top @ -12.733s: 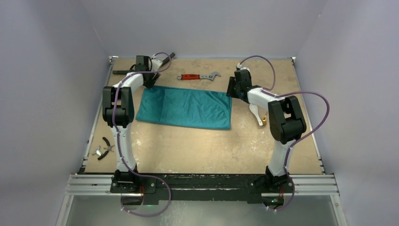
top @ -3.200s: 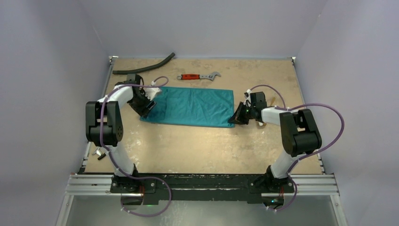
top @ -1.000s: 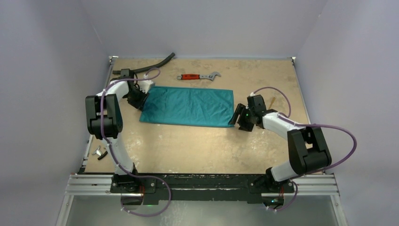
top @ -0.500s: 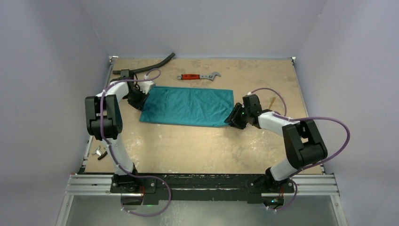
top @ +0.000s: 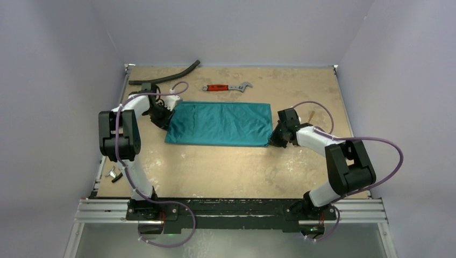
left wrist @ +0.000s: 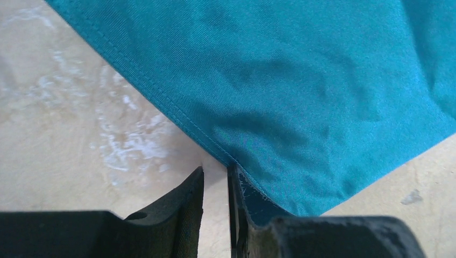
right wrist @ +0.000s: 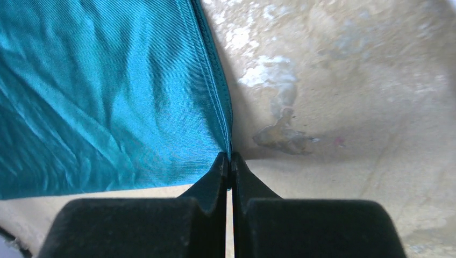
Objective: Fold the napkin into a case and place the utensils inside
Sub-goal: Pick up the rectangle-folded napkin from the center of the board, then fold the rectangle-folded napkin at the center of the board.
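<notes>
The teal napkin [top: 220, 123] lies flat as a wide rectangle in the middle of the table. My right gripper [top: 273, 141] is at its near right corner; in the right wrist view the gripper [right wrist: 228, 157] is shut, pinching the napkin's [right wrist: 107, 97] hemmed edge between its tips. My left gripper [top: 163, 119] is at the napkin's left edge; in the left wrist view the gripper [left wrist: 216, 174] stands narrowly open with bare table in the gap, and the napkin's [left wrist: 301, 97] hem touches the tip of the right finger [left wrist: 239, 215]. A slim tan wooden utensil [top: 311, 115] shows just past my right arm.
A red-handled wrench [top: 226, 86] lies behind the napkin. A black hose [top: 164, 75] curves along the back left. Small black-handled pliers [top: 115, 173] rest at the table's left edge. Walls close in the table on three sides.
My right gripper has shut on the napkin's near right corner. The napkin has slid a little to the right, and my left gripper has followed its left edge.
</notes>
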You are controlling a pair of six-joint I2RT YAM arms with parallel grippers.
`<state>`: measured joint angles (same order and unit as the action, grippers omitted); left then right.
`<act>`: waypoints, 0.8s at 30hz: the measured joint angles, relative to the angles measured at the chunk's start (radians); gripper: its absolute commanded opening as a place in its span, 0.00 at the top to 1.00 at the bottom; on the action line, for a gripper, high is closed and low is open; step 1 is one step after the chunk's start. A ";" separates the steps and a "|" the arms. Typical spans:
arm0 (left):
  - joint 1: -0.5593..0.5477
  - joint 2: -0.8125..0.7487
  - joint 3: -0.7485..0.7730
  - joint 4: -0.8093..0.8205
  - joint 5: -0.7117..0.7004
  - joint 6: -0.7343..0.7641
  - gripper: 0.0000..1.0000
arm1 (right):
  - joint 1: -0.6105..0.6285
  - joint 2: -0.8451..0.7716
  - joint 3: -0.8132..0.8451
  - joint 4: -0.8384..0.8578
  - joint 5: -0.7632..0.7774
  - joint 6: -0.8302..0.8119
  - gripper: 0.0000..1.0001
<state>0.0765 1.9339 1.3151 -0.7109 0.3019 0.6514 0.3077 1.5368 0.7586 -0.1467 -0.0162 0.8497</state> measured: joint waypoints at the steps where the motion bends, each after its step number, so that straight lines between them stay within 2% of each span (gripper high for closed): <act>1: -0.006 0.000 0.000 -0.012 0.010 0.000 0.77 | -0.003 -0.001 0.005 -0.011 0.011 -0.006 1.00; 10: -0.012 0.000 -0.002 -0.070 0.089 -0.002 0.68 | -0.034 -0.041 0.019 -0.105 0.089 -0.084 1.00; 15: -0.001 0.000 0.003 -0.110 0.124 -0.003 0.66 | -0.022 -0.047 0.119 -0.153 0.137 -0.156 1.00; 21: 0.063 0.011 0.040 -0.120 0.146 -0.003 0.68 | 0.107 -0.003 0.270 -0.159 0.162 -0.192 1.00; 24: 0.082 0.011 0.011 -0.088 0.156 -0.003 0.69 | 0.176 0.050 0.317 -0.160 0.155 -0.196 1.00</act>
<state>0.1581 1.9446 1.3262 -0.7990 0.4583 0.6483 0.4835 1.5867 1.0752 -0.3065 0.1390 0.6537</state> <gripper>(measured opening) 0.326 0.012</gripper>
